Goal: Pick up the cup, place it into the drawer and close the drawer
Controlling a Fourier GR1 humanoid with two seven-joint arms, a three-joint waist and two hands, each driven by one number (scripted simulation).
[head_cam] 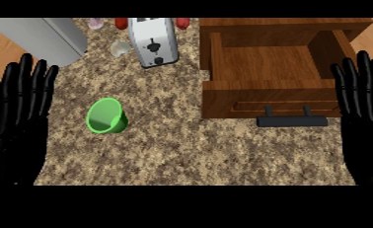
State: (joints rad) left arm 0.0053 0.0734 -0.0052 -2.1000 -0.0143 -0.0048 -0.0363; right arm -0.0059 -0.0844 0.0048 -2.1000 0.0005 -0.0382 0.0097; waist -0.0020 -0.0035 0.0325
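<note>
A green cup [107, 116] stands upright on the speckled counter at the left, its mouth turned up. The wooden drawer [262, 69] stands pulled open at the upper right, nothing visible inside, with a black handle [292, 121] on its front. My left hand [25, 113] rests open at the left edge, fingers up, to the left of the cup and apart from it. At the right edge my right hand [357, 108] rests open, fingers up, beside the drawer's front right corner.
A silver toaster [154, 42] stands at the back centre, left of the drawer. A grey appliance [44, 39] fills the back left corner. Small red and pale items [120, 23] sit along the back edge, and a pale round object [120, 48] lies by the toaster.
</note>
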